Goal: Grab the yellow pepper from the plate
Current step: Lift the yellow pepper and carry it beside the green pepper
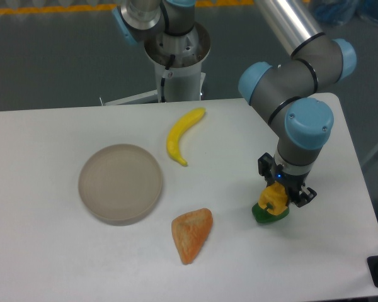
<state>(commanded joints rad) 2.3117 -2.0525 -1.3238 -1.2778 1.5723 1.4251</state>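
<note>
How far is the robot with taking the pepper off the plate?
Done, it seems: the plate lies bare, with nothing on it. In hand: the gripper is at the right side of the table, closed around a yellow pepper above a separate green object, far from the plate. The pepper is lifted clear of the table. The banana and the orange wedge lie untouched.

Mostly matt plastics on a smooth white table [63,251], as I see it from here.

The plate [120,183] left of centre looks dull, frosted beige plastic. The banana [180,136] above it shines slightly, smooth like moulded plastic. The orange wedge [192,234] at lower centre looks rough and mottled. The arm [302,69] at upper right has grey, satin-metal tubes with glossy blue plastic caps. The pepper [271,202] looks smooth.
</note>
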